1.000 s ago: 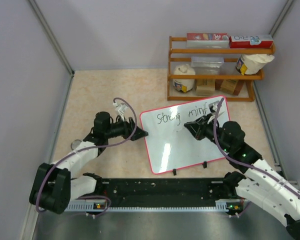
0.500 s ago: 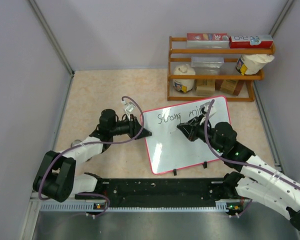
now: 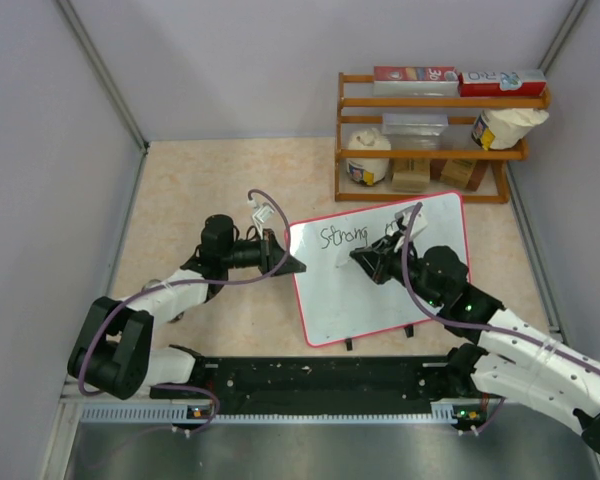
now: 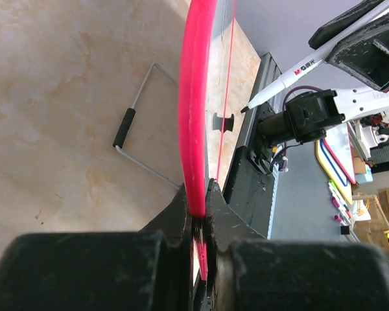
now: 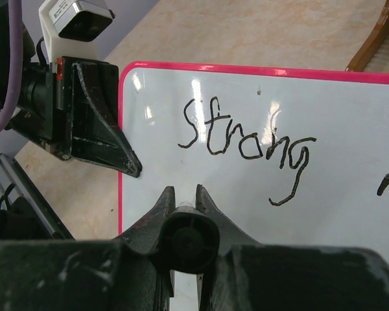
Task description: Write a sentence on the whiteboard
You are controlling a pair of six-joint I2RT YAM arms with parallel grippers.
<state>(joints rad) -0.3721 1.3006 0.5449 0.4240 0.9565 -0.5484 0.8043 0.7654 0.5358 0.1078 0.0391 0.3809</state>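
The whiteboard (image 3: 355, 300), glossy white in a red frame, lies tilted mid-table. The sentence (image 3: 343, 237) reads "Strong" along its top; further words are hidden behind my right arm. My left gripper (image 3: 292, 266) is shut on the board's left edge, and the left wrist view shows the red frame (image 4: 196, 110) pinched between the jaws of the left gripper (image 4: 200, 204). My right gripper (image 3: 363, 262) is shut on a white marker (image 4: 288, 74). In the right wrist view the marker's black end cap (image 5: 188, 240) points at the camera, its tip at the board below "Strong" (image 5: 246, 139).
A wooden rack (image 3: 430, 155) with boxes and white packages stands just behind the board at the back right. The board's wire stand (image 4: 142, 129) shows behind it. A black rail (image 3: 320, 380) runs along the near edge. Grey walls close in both sides.
My left gripper moved right to the board's left edge and closed on it. The board swung slightly. My right gripper carried the marker leftwards, to below "Strong".
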